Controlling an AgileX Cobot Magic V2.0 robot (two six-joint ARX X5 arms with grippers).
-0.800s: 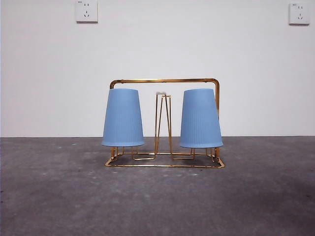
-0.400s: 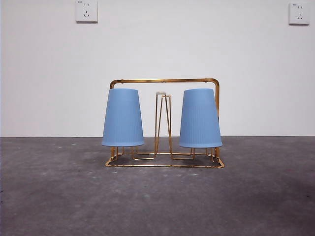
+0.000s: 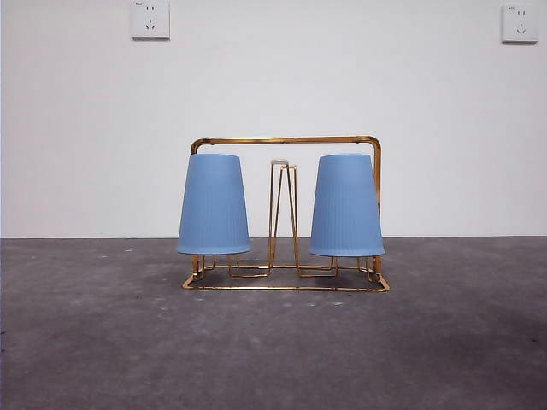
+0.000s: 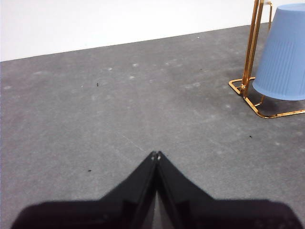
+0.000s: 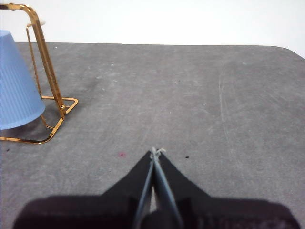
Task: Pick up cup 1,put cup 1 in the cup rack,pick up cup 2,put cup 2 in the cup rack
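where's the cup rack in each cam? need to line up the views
Front view: cup rack centre frame, a blue cup on each end.
Left wrist view: one end at the picture's right edge.
Right wrist view: one end at the left edge.
Shared landmark: the gold handle frame's upright post beside a cup.

Across the front-view pictures only one thing differs: the right-hand blue cup, hung upside down on the cup rack. A second ago its rim sat slightly lower at the 3 o'clock end and reached a little further out that way, so the cup leaned a touch. Half a second ago the lean was smaller. Now the rim lies close to level and has drawn in slightly toward 9 o'clock, with the cup standing straighter on its prongs.
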